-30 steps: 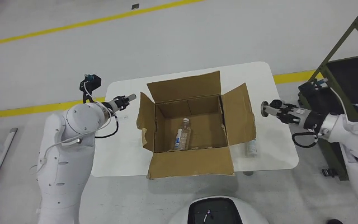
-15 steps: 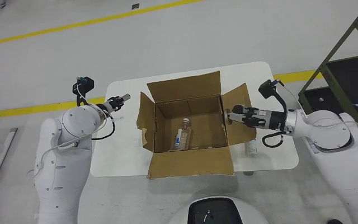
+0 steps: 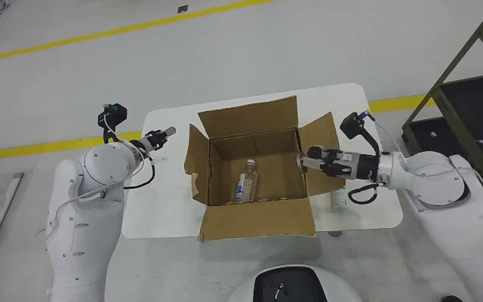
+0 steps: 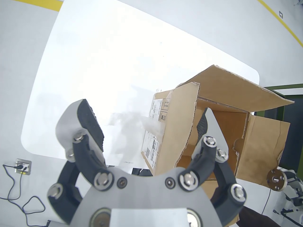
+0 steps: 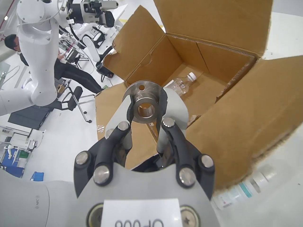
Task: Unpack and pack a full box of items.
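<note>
An open cardboard box (image 3: 256, 219) stands in the middle of the white table (image 3: 162, 204), all flaps spread out. A clear plastic bottle (image 3: 244, 181) with a white cap lies on the box floor (image 5: 181, 85). My right gripper (image 3: 308, 161) hovers at the box's right wall, above the inner edge of the right flap. It is shut on a round metal flange (image 5: 139, 89) with a central bore. My left gripper (image 3: 170, 131) hangs open over the table's left part, beside the box's left flap (image 4: 172, 124), with nothing between its fingers (image 4: 87, 116).
A small white bottle (image 3: 340, 199) lies on the table just right of the box, partly under the right flap (image 5: 246, 189). A green metal rack (image 3: 453, 83) stands off the table's right end. A clear plastic item lies on the table left of the box.
My right arm has swung in from beyond the table's right end to the box's right wall, carrying the metal flange. The left arm shifted slightly early on, then stayed still.
</note>
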